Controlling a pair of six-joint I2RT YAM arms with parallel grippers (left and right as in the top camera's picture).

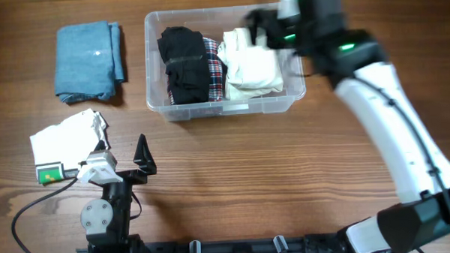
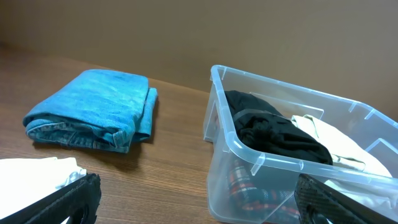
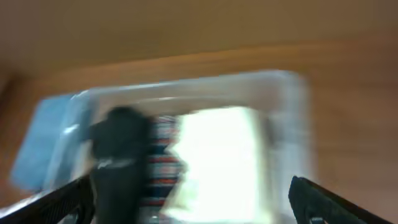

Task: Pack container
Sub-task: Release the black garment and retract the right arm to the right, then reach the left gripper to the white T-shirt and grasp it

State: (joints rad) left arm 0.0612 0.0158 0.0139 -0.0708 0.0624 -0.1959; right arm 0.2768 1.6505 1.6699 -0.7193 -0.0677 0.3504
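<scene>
We see container (image 1: 209,110) on wood table (image 1: 286,162) w/ black, plaid & white cloths (image 1: 184,64) inside. R gripper (image 3: 186,205) above container, fingers apart. L gripper (image 2: 199,202) near container's front, fingers wide apart. Folded jeans (image 1: 87,60) beside container.

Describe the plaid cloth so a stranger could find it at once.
Find the clear plastic container. Inside, three folded cloths lie side by side, and the plaid cloth is the narrow middle one. Only it is checked red, white and dark, between a black cloth and a white cloth.
</scene>
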